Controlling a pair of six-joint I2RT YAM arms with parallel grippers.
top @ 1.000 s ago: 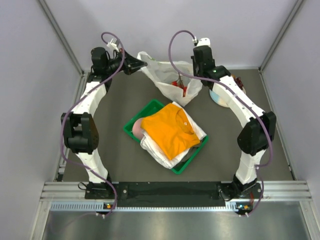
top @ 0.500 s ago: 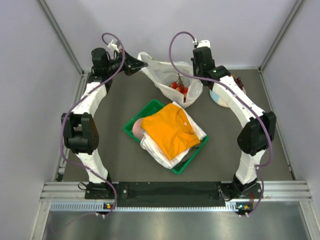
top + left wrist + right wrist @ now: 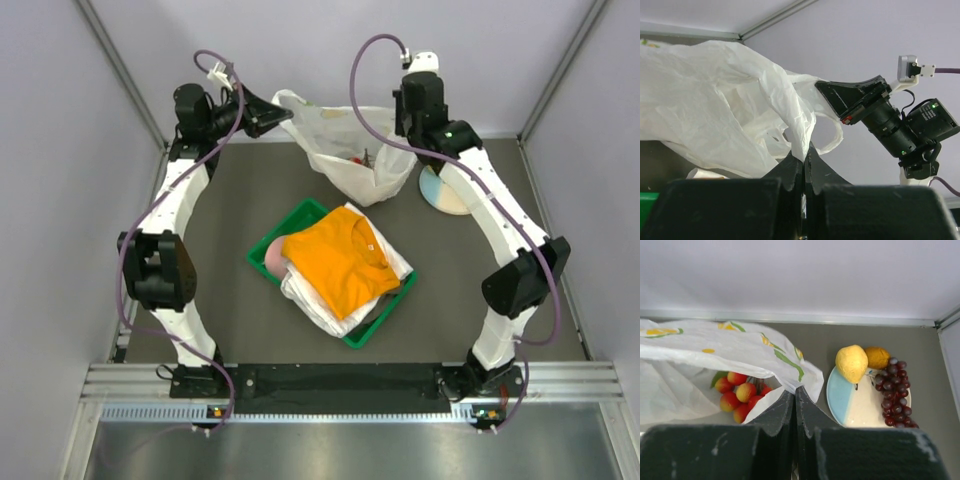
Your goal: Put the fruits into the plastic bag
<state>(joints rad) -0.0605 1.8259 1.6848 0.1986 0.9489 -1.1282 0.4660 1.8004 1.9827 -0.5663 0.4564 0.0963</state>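
Note:
The white crinkly plastic bag (image 3: 350, 150) hangs stretched between both grippers at the back of the table. My left gripper (image 3: 288, 112) is shut on its left handle (image 3: 802, 135). My right gripper (image 3: 794, 390) is shut on the bag's right rim, and it also shows in the top view as the right gripper (image 3: 406, 128). Several red-yellow strawberry-like fruits (image 3: 740, 392) lie inside the bag. A yellow pear (image 3: 851, 362), a small orange (image 3: 877, 357) and a dark grape bunch (image 3: 895, 392) rest on a pale plate (image 3: 850, 407) just right of the bag.
A green tray (image 3: 385, 315) holding folded orange and white clothes (image 3: 335, 260) and a pink rounded item (image 3: 274, 256) sits mid-table, in front of the bag. The plate (image 3: 440, 190) lies partly under the right arm. Walls close in behind and at both sides.
Both grippers have lifted. The bag's mouth is now held higher.

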